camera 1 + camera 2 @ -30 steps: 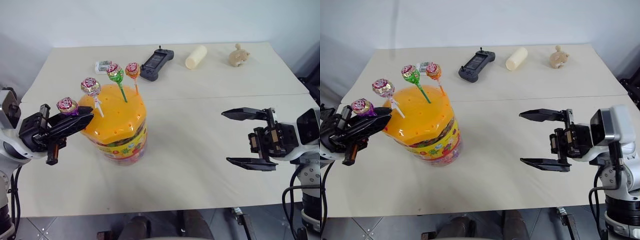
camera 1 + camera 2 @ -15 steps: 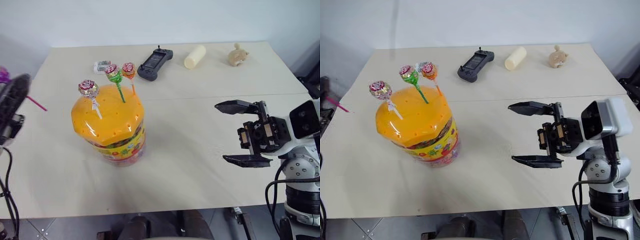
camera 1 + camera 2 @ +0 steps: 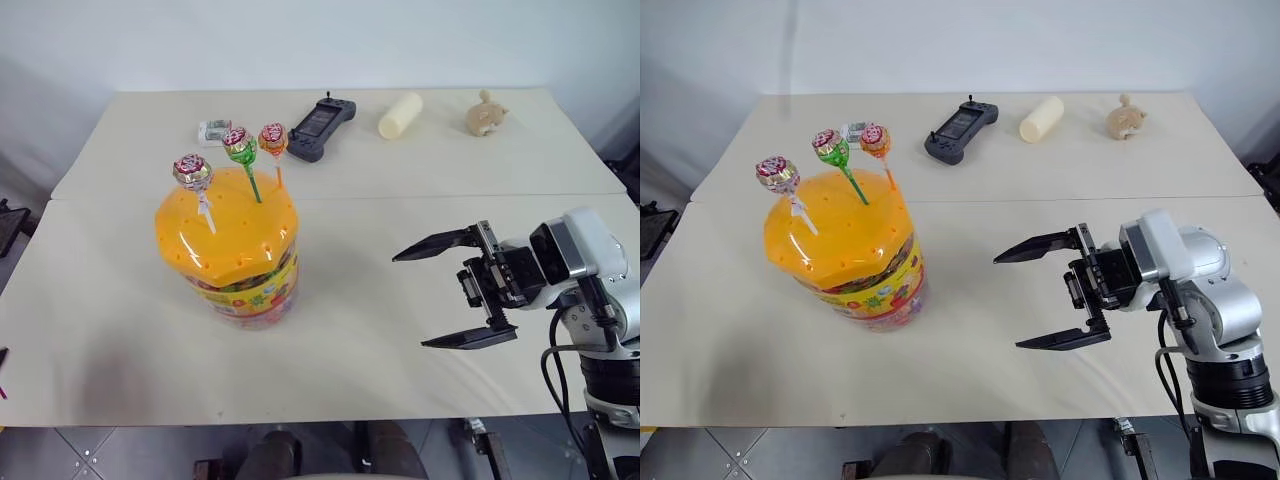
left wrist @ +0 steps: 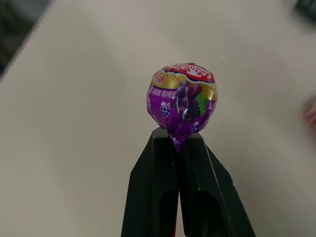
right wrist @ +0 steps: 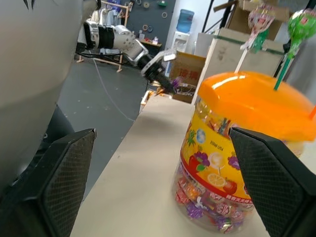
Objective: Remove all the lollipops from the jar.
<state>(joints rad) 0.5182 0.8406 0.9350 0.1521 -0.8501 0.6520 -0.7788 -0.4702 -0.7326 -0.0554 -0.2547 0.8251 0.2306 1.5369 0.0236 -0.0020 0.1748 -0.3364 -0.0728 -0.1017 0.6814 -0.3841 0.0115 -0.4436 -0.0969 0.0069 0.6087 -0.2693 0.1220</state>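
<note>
1. Head views: jar sits on the left half of the table, orange lid on. Three lollipops stand in the lid holes: white-stick lollipop leftmost, green-stick lollipop and orange-stick lollipop just beside each other at the far edge. Right gripper hovers right of the jar, well apart from it, fingers spread wide, nothing between them. Along the far side: game controller, cream cylinder, small figurine, small packet.
2. Left wrist view: left gripper pinched tight on the purple lollipop, gripping right under the wrapped head, over bare tabletop.
3. Right wrist view: jar ahead with wrapped sweets at the bottom, and wide mesh-padded fingers either side. The left gripper with the purple lollipop shows beyond the table's left end.
4. Risks: the grip on the purple lollipop is thin, so it could slip and drop to the floor if released off the edge. Green and orange heads sit close, so grabbing one may knock the other. Pulling at a slant could tip the jar.
5. Surface and room: plain cream table with a seam across the middle; white wall behind; cardboard boxes and dark floor to the left.
</note>
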